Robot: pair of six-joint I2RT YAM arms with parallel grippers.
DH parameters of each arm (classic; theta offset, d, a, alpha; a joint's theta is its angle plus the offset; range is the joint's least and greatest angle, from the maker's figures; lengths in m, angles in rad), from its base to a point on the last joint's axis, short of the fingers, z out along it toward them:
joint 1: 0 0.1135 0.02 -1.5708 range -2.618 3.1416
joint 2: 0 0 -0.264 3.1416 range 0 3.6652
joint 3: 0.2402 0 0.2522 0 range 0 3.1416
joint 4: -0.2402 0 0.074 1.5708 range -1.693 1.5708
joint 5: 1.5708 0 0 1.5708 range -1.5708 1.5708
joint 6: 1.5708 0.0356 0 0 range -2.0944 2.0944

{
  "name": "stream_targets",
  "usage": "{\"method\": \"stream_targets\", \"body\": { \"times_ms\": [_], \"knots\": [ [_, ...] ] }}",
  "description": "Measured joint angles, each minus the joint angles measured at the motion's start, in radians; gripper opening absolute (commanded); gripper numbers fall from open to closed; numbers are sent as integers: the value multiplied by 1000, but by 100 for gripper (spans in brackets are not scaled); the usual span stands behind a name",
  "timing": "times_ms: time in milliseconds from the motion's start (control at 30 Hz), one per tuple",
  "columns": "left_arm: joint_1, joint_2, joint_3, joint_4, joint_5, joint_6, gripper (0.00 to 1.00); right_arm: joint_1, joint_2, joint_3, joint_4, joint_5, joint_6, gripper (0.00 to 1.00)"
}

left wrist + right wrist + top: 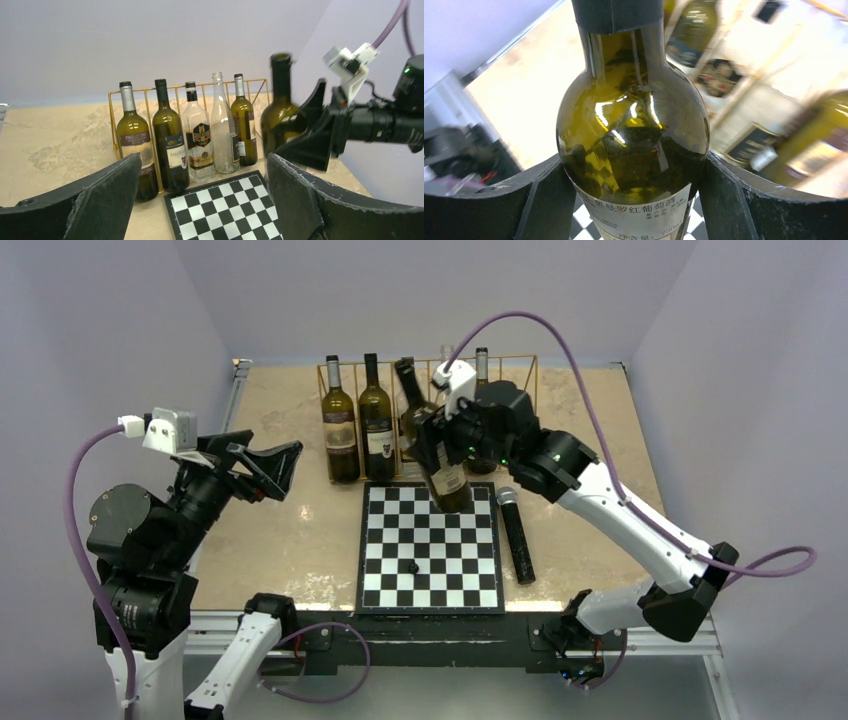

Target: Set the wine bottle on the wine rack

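My right gripper (440, 458) is shut on a green wine bottle (450, 488) and holds it tilted above the far edge of the chessboard, just in front of the wine rack (510, 358). In the right wrist view the bottle (634, 125) sits between both fingers (539, 200), gripped at the label's top. The left wrist view shows the gold wire rack (142, 90) with several bottles standing in it, and the held bottle (280, 117) to its right. My left gripper (275, 465) is open and empty, raised at the left, its fingers (100, 200) wide apart.
A black-and-white chessboard (430, 545) lies at the table's near middle with a small black piece (413, 566) on it. A black microphone (517, 535) lies on its side right of the board. Two bottles (340, 430) stand at the rack's left end.
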Motion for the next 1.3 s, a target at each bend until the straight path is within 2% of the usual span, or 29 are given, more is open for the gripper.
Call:
{"method": "stream_targets", "body": {
  "times_ms": [267, 467, 600, 967, 1300],
  "knots": [
    [0, -5, -73, -38, 10, 24, 99, -265, -154, -98, -10, 157, -3, 0],
    [0, -3, -114, -82, 25, 41, 99, -397, -179, -182, 19, 235, -8, 0],
    [0, -3, -114, -89, 37, 55, 99, -467, -124, -224, 65, 258, -4, 0],
    [0, 10, -131, -103, 39, 82, 99, -622, 149, -251, 286, 269, 45, 0],
    [0, 28, -131, -107, 35, 86, 99, -633, 266, -251, 401, 270, 75, 0]
  ]
}}
